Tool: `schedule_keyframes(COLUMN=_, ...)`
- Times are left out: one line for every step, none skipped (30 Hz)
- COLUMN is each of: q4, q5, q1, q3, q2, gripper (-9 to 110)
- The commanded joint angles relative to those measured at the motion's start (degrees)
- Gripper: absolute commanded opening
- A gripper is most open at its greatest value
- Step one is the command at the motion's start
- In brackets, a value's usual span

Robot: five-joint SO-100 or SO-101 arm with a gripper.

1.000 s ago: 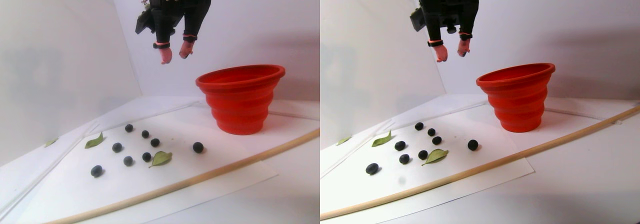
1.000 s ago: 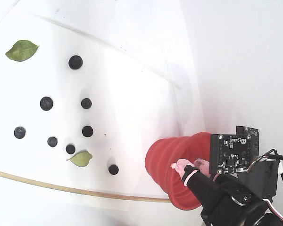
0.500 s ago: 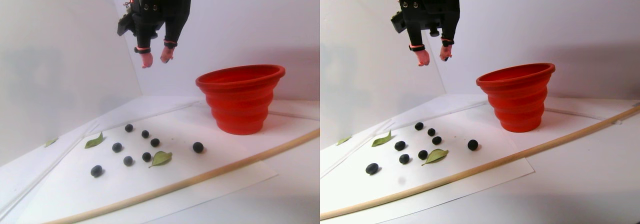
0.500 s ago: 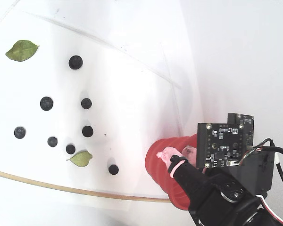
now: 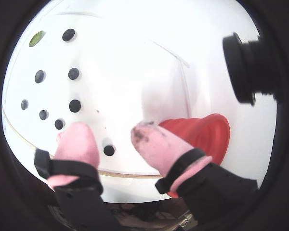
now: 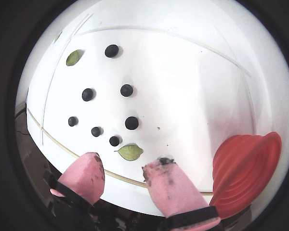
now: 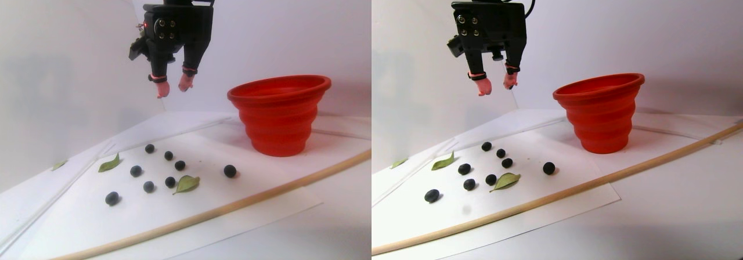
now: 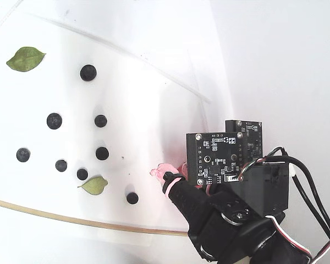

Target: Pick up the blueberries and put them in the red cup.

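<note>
The fingers (image 7: 172, 87) hang parted and empty, high above the surface (image 7: 273, 219), left of the cup (image 7: 280, 116) in the stereo pair view. Eight berries (image 7: 136, 170) lie scattered on the white sheet (image 7: 81, 225) with clear gaps between them. One berry (image 7: 230, 170) sits apart, nearest the cup. A wooden rod (image 7: 232, 205) borders the sheet's near edge.

- Small round berries (image 7: 135, 170): dark navy, almost black.
- Ribbed stepped cup (image 7: 280, 115): solid red.
- Flat leaves (image 7: 187, 183): green.
- Black tool (image 7: 172, 87): pink fingertips (image 6: 169, 184).
- Counter (image 8: 148, 99): white.
</note>
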Motion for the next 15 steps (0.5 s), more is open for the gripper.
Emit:
schedule_keyframes(q4=-1.3, q5=-0.8, q1=-2.1, q3=-1.1, q2=-0.2, gripper=16)
schedule_keyframes(q4=-1.5, q5=-0.9, q1=-2.3, q3=-1.3, q2=-0.8, gripper=16)
schedule_keyframes(q4=-1.8, q5=-0.9, q1=-2.5, q3=-1.5, q2=-1.5, gripper=16)
schedule_keyframes(q4=-2.1, q5=-1.0, q1=-2.7, q3=-1.7, q2=-2.3, gripper=16)
schedule_keyframes(q4=-2.5, q5=-1.1, q1=-2.8, q3=-1.7, q2=-2.9, gripper=16)
schedule_keyframes(q4=-2.7, q5=-1.3, q1=-2.9, q3=-1.6, q2=-3.2, gripper=16)
schedule_keyframes(q4=-2.9, q5=-1.4, q1=-3.0, q3=-1.5, q2=-3.3, gripper=16)
schedule_keyframes(q4=-3.1, q5=-1.6, q1=-3.0, q3=-1.3, q2=-3.4, gripper=16)
schedule_keyframes(q4=-3.4, q5=-1.8, q1=-3.1, q3=-1.3, q2=-3.7, gripper=16)
schedule_keyframes(q4=-3.7, q5=-1.8, q1=-3.2, q3=-1.2, q2=-4.0, gripper=16)
schedule_keyframes(q4=-4.0, q5=-2.0, q1=-3.3, q3=-1.2, q2=-4.5, gripper=16)
schedule_keyframes(q4=-4.4, q5=-2.2, q1=-3.3, q3=-1.2, q2=-5.0, gripper=16)
schedule_keyframes(q4=-5.0, q5=-2.4, q1=-3.3, q3=-1.1, q2=-5.4, gripper=16)
schedule_keyframes(q4=-5.4, q5=-2.5, q1=-3.3, q3=-1.0, q2=-5.9, gripper=16)
schedule_keyframes(q4=-6.0, q5=-2.7, q1=-3.3, q3=-0.9, q2=-6.5, gripper=16)
